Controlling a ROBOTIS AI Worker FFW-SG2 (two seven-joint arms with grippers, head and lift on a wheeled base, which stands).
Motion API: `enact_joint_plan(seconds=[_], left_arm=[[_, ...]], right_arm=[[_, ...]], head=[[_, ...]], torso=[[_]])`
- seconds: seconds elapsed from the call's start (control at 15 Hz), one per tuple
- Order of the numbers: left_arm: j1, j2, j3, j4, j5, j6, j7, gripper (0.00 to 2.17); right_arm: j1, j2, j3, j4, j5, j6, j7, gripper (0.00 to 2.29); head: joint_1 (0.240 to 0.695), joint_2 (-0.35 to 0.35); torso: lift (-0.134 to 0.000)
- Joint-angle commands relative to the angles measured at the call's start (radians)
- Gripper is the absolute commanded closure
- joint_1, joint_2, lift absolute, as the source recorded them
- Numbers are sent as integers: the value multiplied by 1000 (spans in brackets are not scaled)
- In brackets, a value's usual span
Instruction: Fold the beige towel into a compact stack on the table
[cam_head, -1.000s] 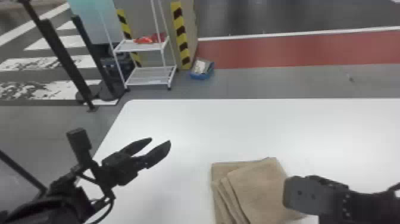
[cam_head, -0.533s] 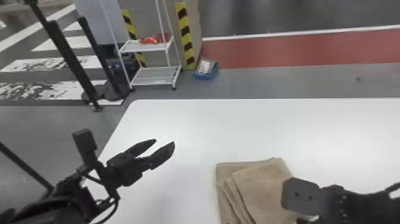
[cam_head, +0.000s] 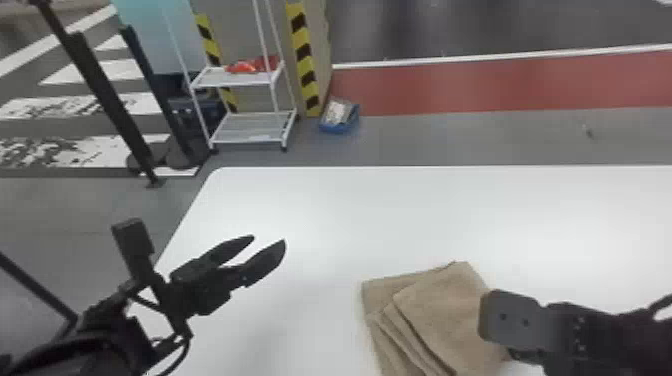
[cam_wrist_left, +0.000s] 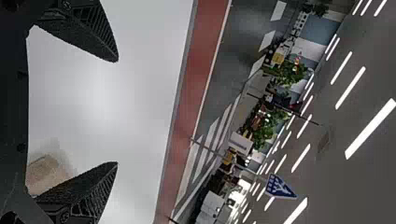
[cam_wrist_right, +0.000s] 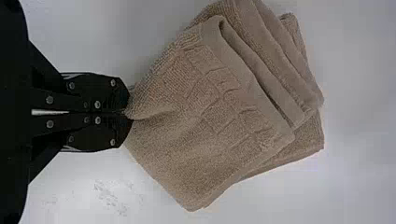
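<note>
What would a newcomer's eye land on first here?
Probably the beige towel, folded in fanned-out, misaligned layers on the white table, with the right gripper pinching its edge. Next, the black left gripper, open above the table to the towel's left. Behind the table, the red floor strip and the yellow-and-black striped post stand out.
</note>
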Motion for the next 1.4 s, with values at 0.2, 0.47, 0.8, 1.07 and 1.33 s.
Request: enact_joint_plan(seconds=[0.2,0.47,0.8,1.07,1.33], left_arm=[[2,0,2,-2,0,0,-1,87],[2,0,3,-2,0,0,0,87],[2,0,6,-2,-3,0,0,87],[2,0,2,3,-5,0,0,87],[2,0,5,2,-6,0,-1,87]], right_arm=[[-59,28,-103,74,-35,-30,3,1477],[-109,51,-138,172,-30,-76,3,1477],[-150,83,-180,212,-70,-97,-179,1467],[-171,126,-186,252,-90,-97,-279,1457],[-190,157,-181,312,-91,-100,-328,140]], head=[[695,148],[695,125],[695,99],[695,93],[695,99]], torso=[[-124],[-124],[-124],[-124],[-124]])
